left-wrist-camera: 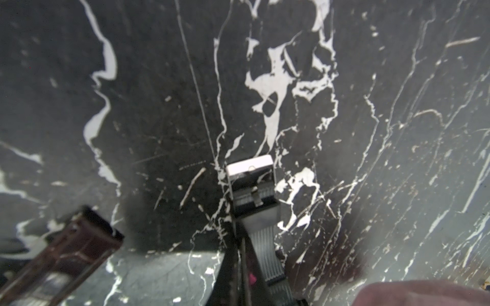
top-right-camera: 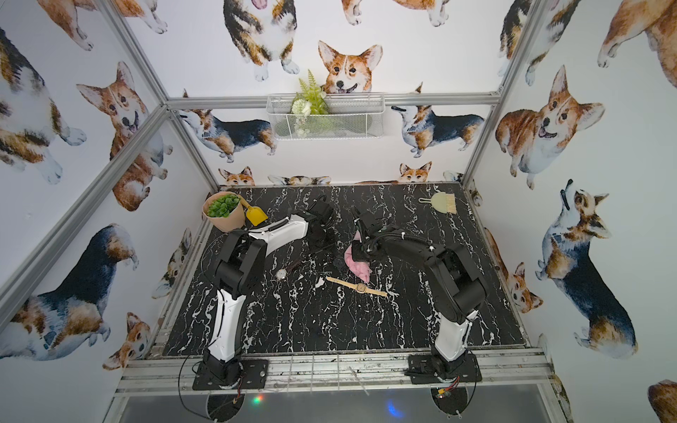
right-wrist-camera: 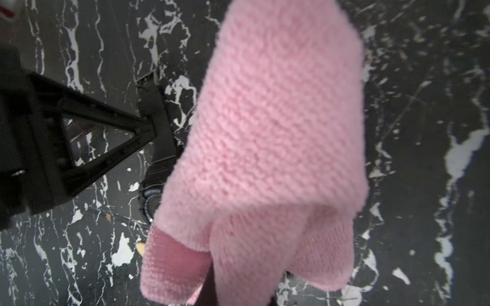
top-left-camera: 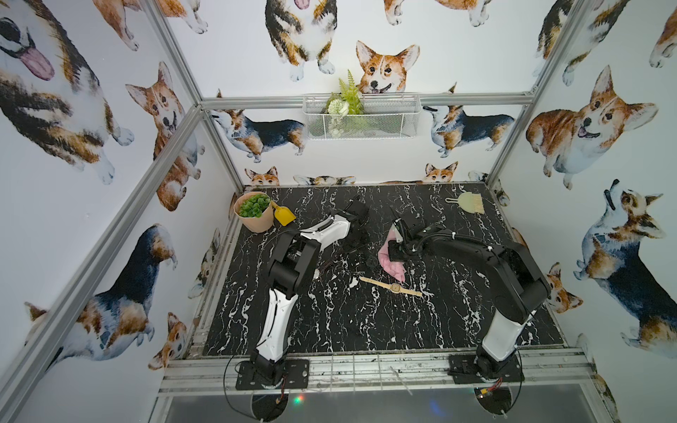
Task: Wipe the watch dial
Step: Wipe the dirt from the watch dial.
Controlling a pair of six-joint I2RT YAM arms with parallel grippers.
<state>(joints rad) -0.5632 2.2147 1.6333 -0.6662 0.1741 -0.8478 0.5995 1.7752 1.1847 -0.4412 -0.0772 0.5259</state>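
Pink cloth (right-wrist-camera: 265, 145) fills the middle of the right wrist view, fuzzy and blurred because it hangs so close to the lens. It covers the right end effector (top-left-camera: 396, 256), so the fingers cannot be seen there, apart from one dark bit poking out under the folds. That end effector is pressed together, pinching the pink cloth. Peeking out beside the cloth is the black watch (right-wrist-camera: 149, 201), lying on the dark marbled tabletop (top-left-camera: 366, 329). Part of its round dial is hidden behind the pink edge, and I cannot tell if the cloth touches it. In both top views the watch is only a small dark blob near the middle of the tabletop, hard to pick out from the black surface. The left end effector (left-wrist-camera: 238, 246) is pressed together too, pinching the watch's strap (left-wrist-camera: 261, 238) below the shiny clasp (left-wrist-camera: 249, 169). A gold watch (top-left-camera: 395, 288) lies flat just in front of the cloth. A brown-strapped watch (top-right-camera: 282, 274) sits partly behind the left arm, and its strap is cut off in the left wrist view.
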